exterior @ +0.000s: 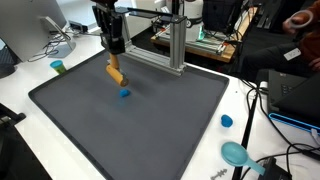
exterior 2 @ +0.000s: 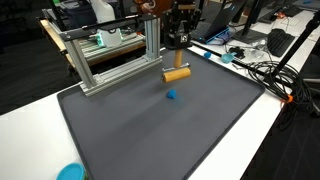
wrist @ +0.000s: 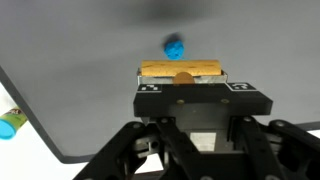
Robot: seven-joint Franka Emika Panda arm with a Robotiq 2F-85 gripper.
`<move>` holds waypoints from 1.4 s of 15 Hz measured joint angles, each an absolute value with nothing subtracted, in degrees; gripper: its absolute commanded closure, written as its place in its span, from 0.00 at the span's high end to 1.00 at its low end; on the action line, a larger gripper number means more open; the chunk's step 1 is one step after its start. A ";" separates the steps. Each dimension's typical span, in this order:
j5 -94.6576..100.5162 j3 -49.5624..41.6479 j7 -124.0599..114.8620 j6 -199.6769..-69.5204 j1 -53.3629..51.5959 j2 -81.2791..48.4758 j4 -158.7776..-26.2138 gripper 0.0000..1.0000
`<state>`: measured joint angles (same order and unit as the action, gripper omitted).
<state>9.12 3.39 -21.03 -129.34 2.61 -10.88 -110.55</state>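
My gripper hangs above the dark grey mat and is shut on the handle of a tan wooden roller, which tilts down from the fingers. In an exterior view the roller lies crosswise under the gripper. The wrist view shows the roller held across the jaws, just past the gripper. A small blue piece lies on the mat a little beyond the roller, also visible as the blue piece and the blue piece.
An aluminium frame stands at the mat's back edge. A blue cap and a teal scoop lie on the white table beside the mat, and a green-blue object sits off its other side. Cables and monitors ring the table.
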 measured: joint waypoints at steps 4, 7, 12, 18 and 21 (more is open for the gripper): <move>9.13 2.56 -21.03 -129.38 1.60 -11.20 -110.71 0.22; 9.06 1.67 -21.04 -129.39 0.97 -12.41 -110.90 0.22; 5.58 0.86 -20.41 -132.88 0.92 -15.51 -111.17 0.22; 4.64 -0.54 -20.06 -133.78 0.87 -15.98 -112.11 0.22; 4.64 -1.11 -20.06 -134.39 0.86 -15.98 -112.78 0.22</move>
<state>4.64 -1.11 -20.06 -134.39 0.86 -15.98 -112.78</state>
